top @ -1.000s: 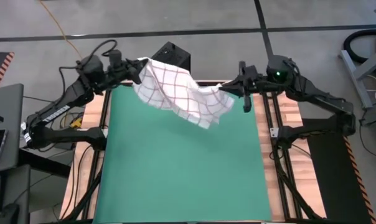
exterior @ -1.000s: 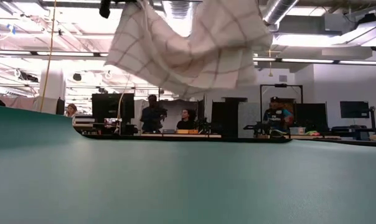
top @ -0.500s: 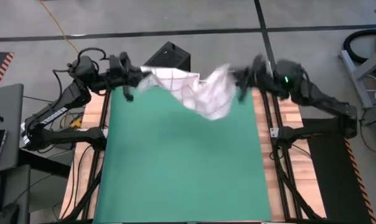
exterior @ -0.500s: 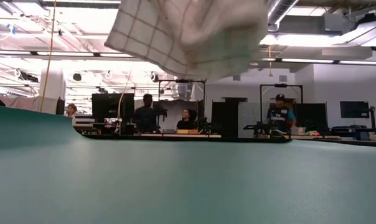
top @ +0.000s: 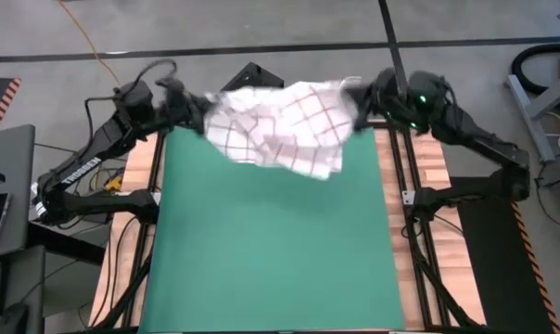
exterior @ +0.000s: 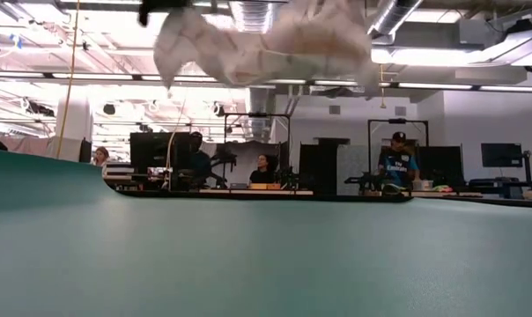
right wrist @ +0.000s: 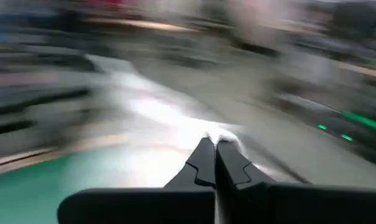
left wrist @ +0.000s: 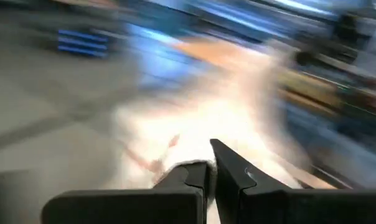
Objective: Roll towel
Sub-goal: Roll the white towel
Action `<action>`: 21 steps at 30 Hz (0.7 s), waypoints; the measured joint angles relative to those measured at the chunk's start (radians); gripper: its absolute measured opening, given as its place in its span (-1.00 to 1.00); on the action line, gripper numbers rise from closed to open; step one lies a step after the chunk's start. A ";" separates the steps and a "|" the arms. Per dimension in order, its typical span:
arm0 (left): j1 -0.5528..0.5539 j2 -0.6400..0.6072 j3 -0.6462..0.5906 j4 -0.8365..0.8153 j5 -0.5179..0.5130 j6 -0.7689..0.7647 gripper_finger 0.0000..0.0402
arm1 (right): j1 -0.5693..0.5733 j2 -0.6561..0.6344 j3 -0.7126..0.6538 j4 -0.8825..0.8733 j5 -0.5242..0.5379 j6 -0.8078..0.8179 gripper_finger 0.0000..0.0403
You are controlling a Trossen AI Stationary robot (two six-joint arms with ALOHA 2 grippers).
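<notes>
A green mat (top: 271,250) covers most of the table, with wooden tabletop (top: 433,167) showing along its left and right edges. A black box (top: 259,82) sits on the grey floor just beyond the far edge. Across the room, people (exterior: 395,163) sit and stand among dark monitors (exterior: 153,150) under ceiling lights.

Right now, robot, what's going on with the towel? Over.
Left gripper and right gripper shut on towel corners. Towel in the air above green mat's far end. Nothing in the way.
</notes>
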 joint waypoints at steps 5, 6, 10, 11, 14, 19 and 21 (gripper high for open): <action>-0.018 0.008 0.002 0.073 0.152 -0.007 -1.00 | 0.011 0.006 0.002 0.036 -0.003 0.013 -0.96; -0.017 -0.001 0.002 0.043 0.023 -0.020 -1.00 | 0.013 0.010 0.002 0.037 0.121 0.044 -0.96; -0.014 -0.001 0.000 0.101 0.112 0.011 -1.00 | -0.006 0.018 0.000 0.017 -0.041 -0.030 -0.96; -0.016 0.002 0.000 0.146 0.231 0.007 -1.00 | -0.008 0.014 0.000 0.025 -0.165 -0.056 -0.96; -0.021 0.004 0.001 0.189 0.341 -0.002 -1.00 | 0.003 0.018 0.002 0.038 -0.178 -0.045 -0.96; -0.008 -0.013 -0.002 0.062 0.072 -0.024 -1.00 | -0.012 0.026 0.001 0.021 0.119 0.006 -0.96; -0.006 -0.012 0.000 0.113 0.295 -0.034 -1.00 | -0.018 0.017 -0.001 0.022 -0.134 -0.082 -0.96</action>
